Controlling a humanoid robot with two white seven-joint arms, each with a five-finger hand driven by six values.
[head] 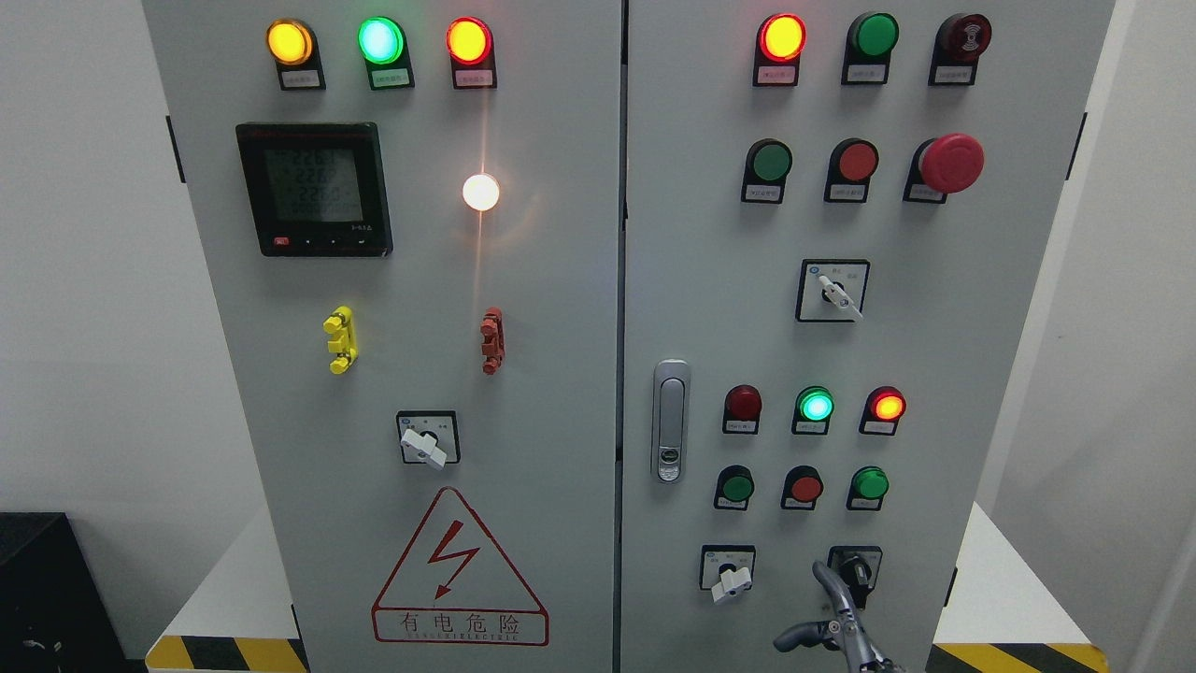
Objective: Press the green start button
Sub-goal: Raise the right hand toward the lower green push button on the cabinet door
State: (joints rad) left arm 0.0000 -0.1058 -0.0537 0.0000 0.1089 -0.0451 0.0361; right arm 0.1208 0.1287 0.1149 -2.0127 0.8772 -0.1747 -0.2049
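So the hand (pixel 832 608) pokes up from the bottom edge right of the middle, low on the right door of a big grey cabinet (pixel 523 374). One metal finger sticks straight up with its tip just beside the black selector switch (pixel 854 570) at the bottom of that door, another finger juts off to the left, and it has hold of nothing. Can't see enough of the arm to say which side it comes from. Using the door handle (pixel 670 421) as the landmark: three small push buttons sit in a row to the right of it and a bit lower, green, red, green. The nearer green button (pixel 736 487) is just right of the handle's lower end, and the far green button (pixel 870 483) is at the other end of the row, right above the raised finger but clearly apart from it. Which one is the start button I can't tell, the labels are too small. Above that row are three lamps, the middle one lit green (pixel 815 405). Down-right of the handle there's a white-knobbed switch (pixel 730 572), left of the hand. Far up-right of the handle is a big red mushroom button (pixel 951 163). Plain white walls both sides, yellow-black hazard tape (pixel 224 652) along the floor edge.
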